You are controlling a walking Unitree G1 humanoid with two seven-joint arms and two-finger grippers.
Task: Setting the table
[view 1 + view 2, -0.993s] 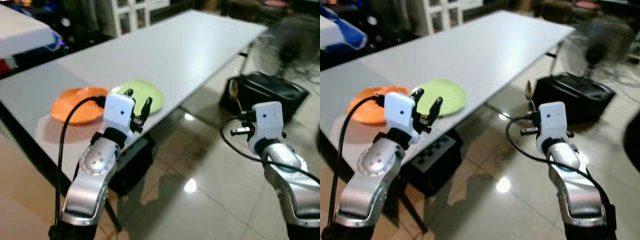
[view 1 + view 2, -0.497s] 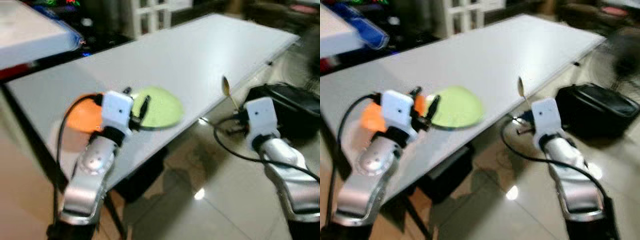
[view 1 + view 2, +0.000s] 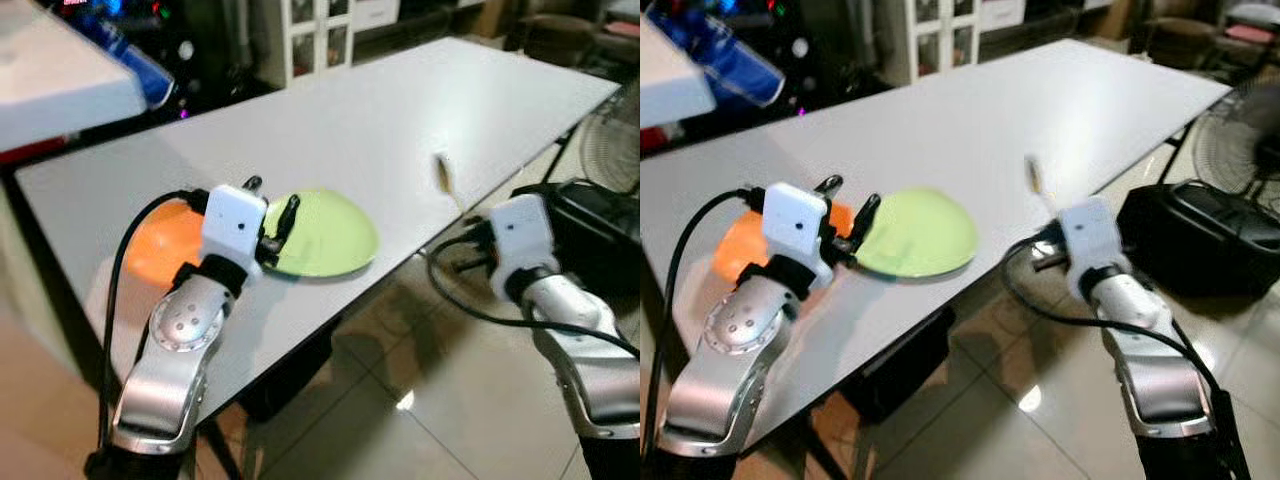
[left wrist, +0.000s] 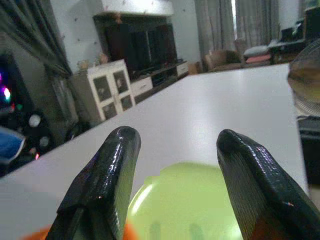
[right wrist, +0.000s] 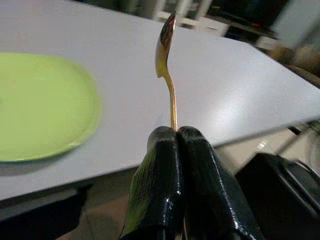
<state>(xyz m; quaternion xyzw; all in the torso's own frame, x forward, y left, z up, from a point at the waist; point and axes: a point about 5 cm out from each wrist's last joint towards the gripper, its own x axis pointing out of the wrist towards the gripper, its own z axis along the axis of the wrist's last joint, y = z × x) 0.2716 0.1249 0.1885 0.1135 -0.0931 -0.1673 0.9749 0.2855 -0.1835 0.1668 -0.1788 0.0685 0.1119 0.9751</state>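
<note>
Two hands: right hand (image 5: 176,135) upright with spoon (image 5: 166,65)

A black case (image 3: 1200,235) sits on the glossy tiled floor (image 3: 440,420) beside the long white table (image 3: 400,110); a standing fan (image 3: 612,150) is just past it; a white cabinet with glass doors (image 3: 320,45) stands in the dim background; a blue and white object (image 3: 60,80) lies at the far left.
</note>
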